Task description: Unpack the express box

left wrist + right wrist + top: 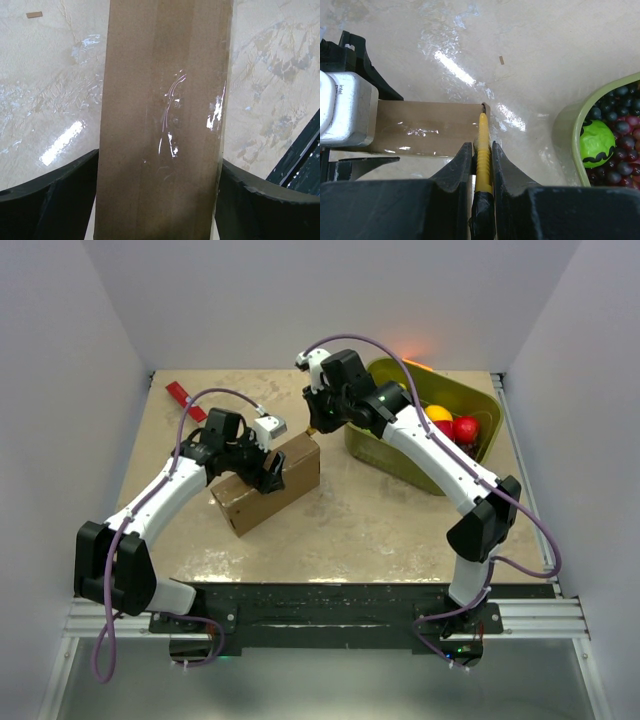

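My L claw [159, 157] is spread wide astride the express box [297, 470], one finger [60, 195] each side of its taped top w/ no gap, so gripping it. The box lies skewed on the table [350, 530], left of centre, near the green fruit tub [565, 125]. My R claw [481, 146] is pinched tight on a thin yellow tool [483, 167], w/ its tip touching the box's end edge.
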Controlling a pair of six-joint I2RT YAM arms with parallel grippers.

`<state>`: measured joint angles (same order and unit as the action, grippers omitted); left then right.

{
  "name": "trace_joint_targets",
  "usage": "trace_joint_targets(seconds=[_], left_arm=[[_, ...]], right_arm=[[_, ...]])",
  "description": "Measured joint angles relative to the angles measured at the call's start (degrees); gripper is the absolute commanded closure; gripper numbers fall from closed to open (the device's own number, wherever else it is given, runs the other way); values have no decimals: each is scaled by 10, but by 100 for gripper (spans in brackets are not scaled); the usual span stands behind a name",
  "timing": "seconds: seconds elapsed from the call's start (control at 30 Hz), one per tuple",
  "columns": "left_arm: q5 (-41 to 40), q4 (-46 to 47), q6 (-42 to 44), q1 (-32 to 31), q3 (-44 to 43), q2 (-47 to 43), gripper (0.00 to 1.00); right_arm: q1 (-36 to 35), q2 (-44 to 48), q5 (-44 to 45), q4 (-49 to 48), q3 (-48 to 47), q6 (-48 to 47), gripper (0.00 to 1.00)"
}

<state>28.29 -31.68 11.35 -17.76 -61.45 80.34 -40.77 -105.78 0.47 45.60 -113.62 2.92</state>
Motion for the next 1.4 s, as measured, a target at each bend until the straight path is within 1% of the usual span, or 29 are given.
trace_joint_targets(seconds=[0.23,0.53,0.7,1.07,1.2,1.3,1.37,1.4], left_arm=[[-4,6,-3,0,1,0,21],[-7,9,-4,-1,2,0,27],[-11,12,-9,-1,2,0,27],[-10,12,-11,-2,2,0,28],[-15,18,-14,-2,3,0,23],[-16,24,-19,0,6,0,17],[-15,30,-23,0,10,-2,14],[-15,32,-24,0,11,-3,12]], right_arm=[[0,5,0,20,2,-5,100],[-2,47,-2,44,29,-4,100],[-10,49,0,48,30,-5,100],[-22,87,16,52,73,-17,100],[-25,110,11,69,72,-28,100],[-31,150,10,72,78,-55,100],[-32,202,3,43,123,-86,100],[-32,240,-5,17,165,-113,100]])
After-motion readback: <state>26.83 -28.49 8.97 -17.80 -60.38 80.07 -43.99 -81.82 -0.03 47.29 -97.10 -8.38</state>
